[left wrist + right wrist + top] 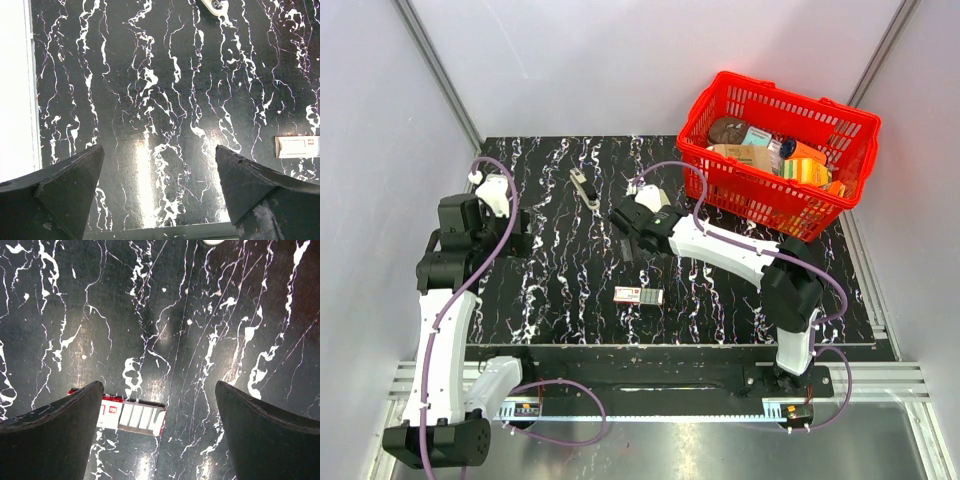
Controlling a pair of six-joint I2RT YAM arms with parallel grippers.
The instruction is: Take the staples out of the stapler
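Observation:
The small black and silver stapler [584, 188] lies on the black marbled mat [560, 280], at the back, left of the middle. No loose strip of staples shows in any view. My right gripper [624, 243] hovers over the mat just right of and nearer than the stapler, apart from it. In the right wrist view the right gripper [159, 385] is open and empty over the mat. My left gripper [516, 242] is at the mat's left side. In the left wrist view the left gripper [159, 150] is open and empty. The stapler shows in part at the top edge of the left wrist view.
A red-and-white small box [638, 295] lies near the mat's front middle; it shows below my right gripper [132, 413] and at the right edge of the left wrist view [297, 146]. A red basket [760, 192] with groceries stands at the back right.

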